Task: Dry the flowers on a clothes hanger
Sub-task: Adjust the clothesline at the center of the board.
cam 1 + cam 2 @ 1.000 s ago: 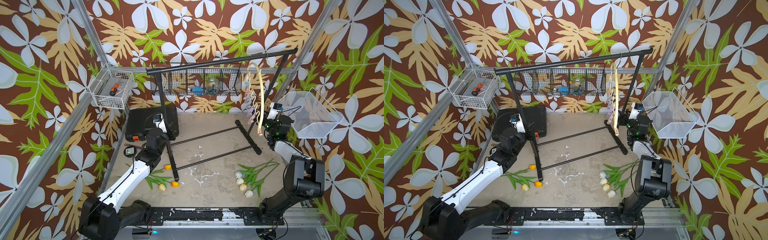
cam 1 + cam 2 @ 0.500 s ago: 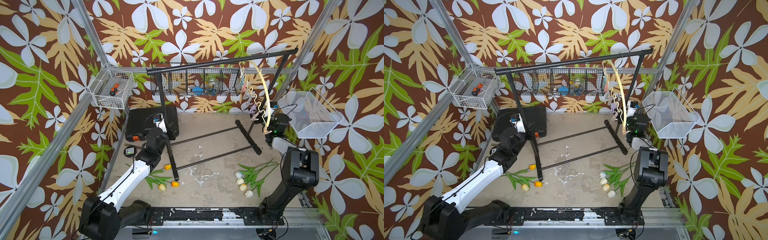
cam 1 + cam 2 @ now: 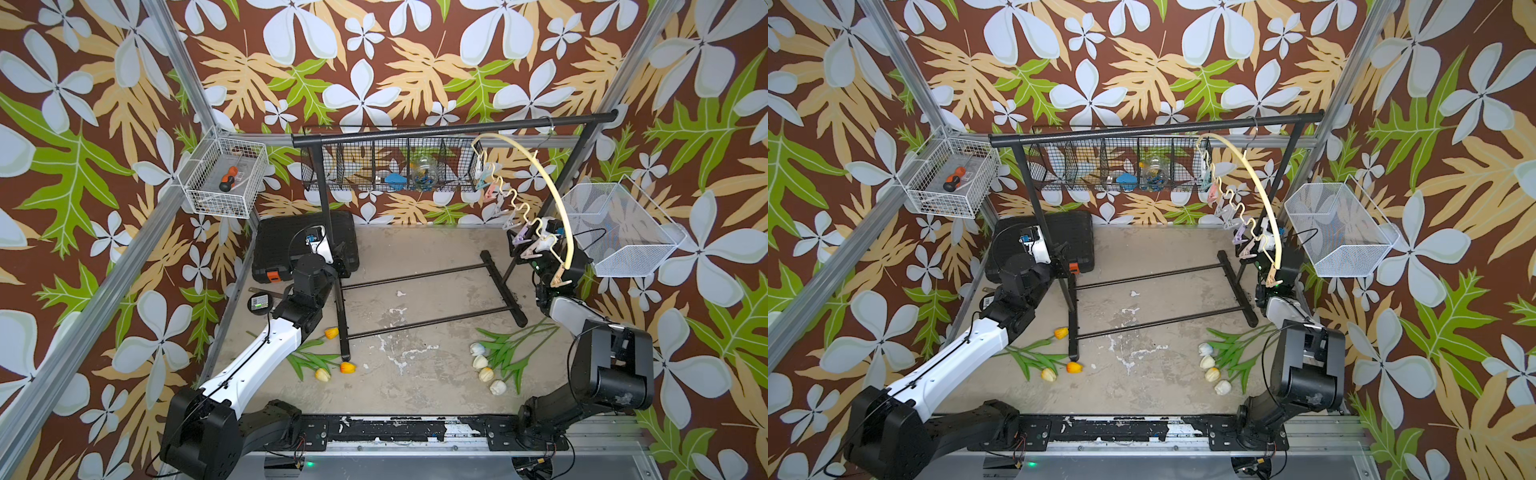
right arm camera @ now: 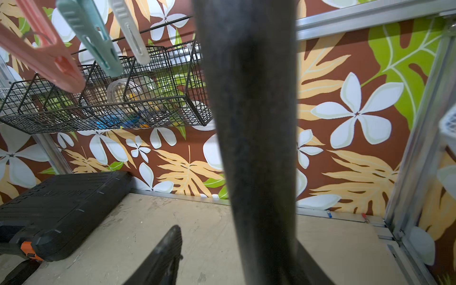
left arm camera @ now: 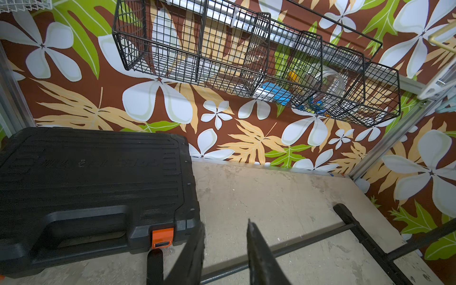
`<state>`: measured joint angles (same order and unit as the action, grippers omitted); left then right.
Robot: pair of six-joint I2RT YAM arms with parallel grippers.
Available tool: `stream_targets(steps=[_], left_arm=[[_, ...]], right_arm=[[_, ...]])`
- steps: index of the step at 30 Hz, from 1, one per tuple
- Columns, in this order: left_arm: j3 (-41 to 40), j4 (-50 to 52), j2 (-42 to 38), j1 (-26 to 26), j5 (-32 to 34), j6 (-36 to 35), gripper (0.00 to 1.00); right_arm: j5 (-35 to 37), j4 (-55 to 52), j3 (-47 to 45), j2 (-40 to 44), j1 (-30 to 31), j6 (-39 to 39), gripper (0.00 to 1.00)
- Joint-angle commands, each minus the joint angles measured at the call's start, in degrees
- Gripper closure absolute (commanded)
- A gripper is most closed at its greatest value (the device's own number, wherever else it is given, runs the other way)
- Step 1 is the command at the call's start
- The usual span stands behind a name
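So, right gripper (image 3: 524, 259) jaws sit apart around the rack post (image 4: 254, 123), not clamped. The clothes hanger (image 3: 549, 183) hangs tilted, its low end right beside them. Left gripper (image 5: 225, 227) is parted and empty. The flowers (image 3: 482, 362) are lying on the table, well apart from both.

Smooth plastic hanger (image 3: 547, 176); matt metal rack (image 3: 415, 132)

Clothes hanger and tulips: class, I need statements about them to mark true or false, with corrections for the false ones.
1. The clothes hanger hangs from the black rack. True.
2. Some tulips are clipped up. False: the white tulips and the orange tulips all lie on the table.
3. The white tulips lie nearer the base of the right arm. True.
4. The left gripper holds a tulip. False: its jaws stand apart, empty.
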<state>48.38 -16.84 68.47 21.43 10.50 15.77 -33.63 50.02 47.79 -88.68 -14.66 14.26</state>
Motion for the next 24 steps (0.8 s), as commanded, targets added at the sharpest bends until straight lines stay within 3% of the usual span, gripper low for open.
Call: stream_targets(steps=[1,19,24], left_arm=[[0.3,0.6,0.6,0.2,-4.2,-0.9,0.85],[-0.8,2.1,-0.4,0.3,-4.2,1.3,0.78],[-0.6,2.7,-0.5,0.2,-4.2,2.0,0.68]], right_arm=[[-3.1,0.1,-1.9,2.7,0.0,-0.5,0.38],[2.1,-9.7,-8.7,14.4,-0.5,-3.3,0.34],[3.1,-12.6,-10.0,17.2,-0.5,-3.7,0.29]])
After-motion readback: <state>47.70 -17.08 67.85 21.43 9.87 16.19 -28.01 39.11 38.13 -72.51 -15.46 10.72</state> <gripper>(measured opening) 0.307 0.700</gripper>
